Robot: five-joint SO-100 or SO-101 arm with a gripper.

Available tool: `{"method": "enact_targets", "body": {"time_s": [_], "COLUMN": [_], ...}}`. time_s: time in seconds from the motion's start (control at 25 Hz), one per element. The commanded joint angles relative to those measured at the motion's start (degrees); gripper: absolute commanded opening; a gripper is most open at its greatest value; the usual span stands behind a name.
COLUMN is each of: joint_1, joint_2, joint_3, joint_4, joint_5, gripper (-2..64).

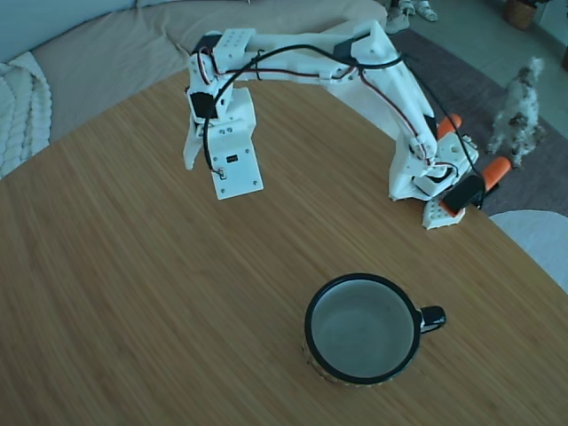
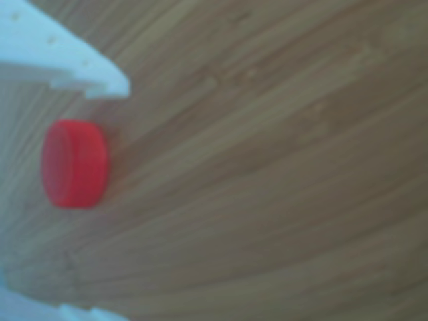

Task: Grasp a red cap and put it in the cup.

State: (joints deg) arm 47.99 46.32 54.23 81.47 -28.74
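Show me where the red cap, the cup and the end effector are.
red cap [image 2: 73, 164], other view, middle of its flat top.
cup [image 1: 309, 342], fixed view, left part of its black rim.
end effector [image 2: 87, 200], other view, midway between its white fingertips, over the cap's lower edge.

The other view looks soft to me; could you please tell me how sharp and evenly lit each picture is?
The other view is blurred throughout: the small round red cap and a white gripper finger have fuzzy edges. The fixed view is sharper, with a cool bluish cast, brighter at upper right; the black mug with a pale inside reads clearly.
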Motion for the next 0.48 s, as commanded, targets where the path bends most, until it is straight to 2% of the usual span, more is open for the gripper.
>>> {"method": "enact_targets", "body": {"time_s": [0.0,0.44], "joint_1": [0.53,0.62], "joint_2": [1.41,-0.35], "joint_3": [-2.20,-2.81], "joint_4": [-0.09,0.70], "joint_5": [0.26,0.35], "gripper": [41.7,41.6]}}
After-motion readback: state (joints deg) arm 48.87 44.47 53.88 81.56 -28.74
